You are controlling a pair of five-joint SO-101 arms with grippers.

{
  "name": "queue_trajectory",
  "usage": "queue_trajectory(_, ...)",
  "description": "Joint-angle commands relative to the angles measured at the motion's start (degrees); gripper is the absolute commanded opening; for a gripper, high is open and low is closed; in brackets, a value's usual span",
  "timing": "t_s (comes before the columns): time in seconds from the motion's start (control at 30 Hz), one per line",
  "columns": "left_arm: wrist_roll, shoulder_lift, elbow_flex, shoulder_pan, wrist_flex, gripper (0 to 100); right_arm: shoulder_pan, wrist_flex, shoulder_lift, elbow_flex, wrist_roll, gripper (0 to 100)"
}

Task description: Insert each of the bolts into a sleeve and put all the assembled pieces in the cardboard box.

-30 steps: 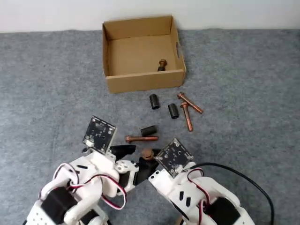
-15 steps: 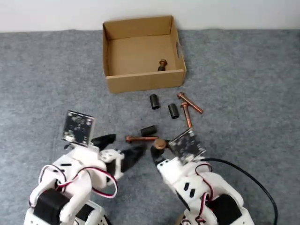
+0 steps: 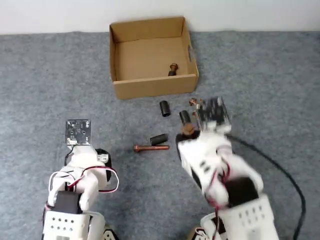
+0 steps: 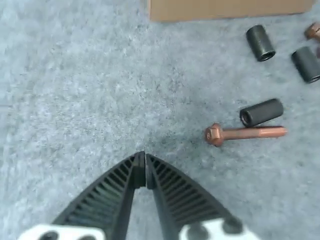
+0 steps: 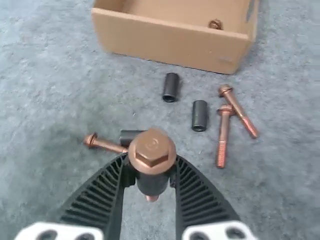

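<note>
The right gripper (image 5: 150, 175) clamps the black cylindrical sleeve (image 5: 149, 184) fitted over a copper hex-head bolt (image 5: 151, 148), low centre frame, short of the brown cardboard box (image 5: 170, 42). The piece looks rigid, smooth and light, best held by the sleeve's sides. The left gripper (image 4: 145, 170) is closed and empty.

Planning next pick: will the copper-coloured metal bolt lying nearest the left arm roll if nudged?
Probably somewhat: the copper-coloured metal bolt lies flat on a round shank, but its wider hex head should curve the roll. The fuzzy grey carpet likely damps sliding. It looks rigid, so no flex.
</note>
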Motion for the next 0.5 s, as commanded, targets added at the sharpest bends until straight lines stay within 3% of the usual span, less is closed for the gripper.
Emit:
queue_trajectory(0.0, -0.4, -0.5, 3.5, -0.4, -5.8, 0, 2.5, -1.4, 14.2, -15.1, -1.9, 0.8)
queue_trajectory(0.23, -0.4, -0.5, 12.0, -0.9, -14.8, 0, 3.6, -1.4, 37.0, -37.3, -2.0, 0.8)
queue_trajectory(0.47, -0.4, -0.5, 13.2, -0.9, -15.7, 1, 3.6, -1.5, 55.7, -58.3, -2.0, 0.8)
